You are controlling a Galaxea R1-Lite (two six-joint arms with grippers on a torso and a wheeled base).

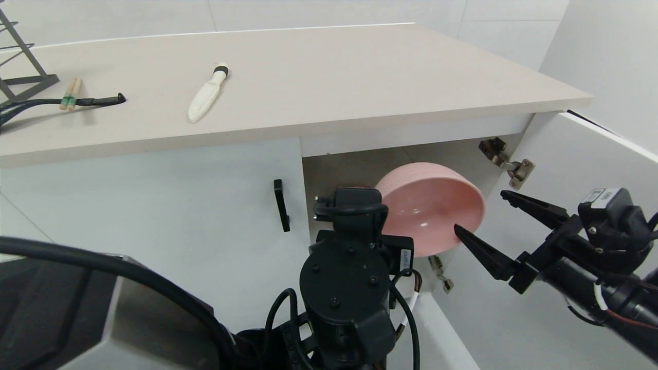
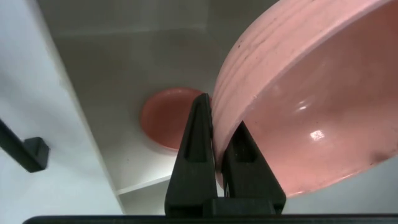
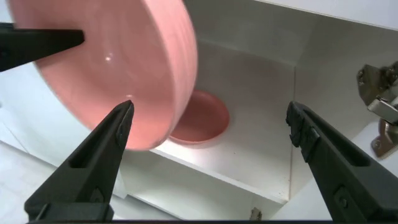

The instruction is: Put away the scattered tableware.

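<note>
A pale surface (image 1: 360, 77) stands against a white tiled wall (image 1: 308, 15). On it, from the left, are a dark rack (image 1: 23, 77), chopsticks (image 1: 70, 94), a black cable (image 1: 97, 100) and a cream utensil (image 1: 207, 93). Below, past the shut door's black handle (image 1: 280, 205), the left hand (image 2: 219, 134) pinches the rim of the pink bowl (image 1: 437, 205). The bowl is tilted on edge in the open cabinet, above a pink plate (image 2: 165, 118) on the shelf. The right hand (image 1: 480, 209) hangs wide open and empty, beside the swung-out door (image 1: 565, 154).

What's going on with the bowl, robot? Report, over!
Left fingers shut on rim of large pink ribbed bowl, tilted at open white cabinet. Right fingers open, empty, beside it. Small pink dish on shelf behind.
</note>
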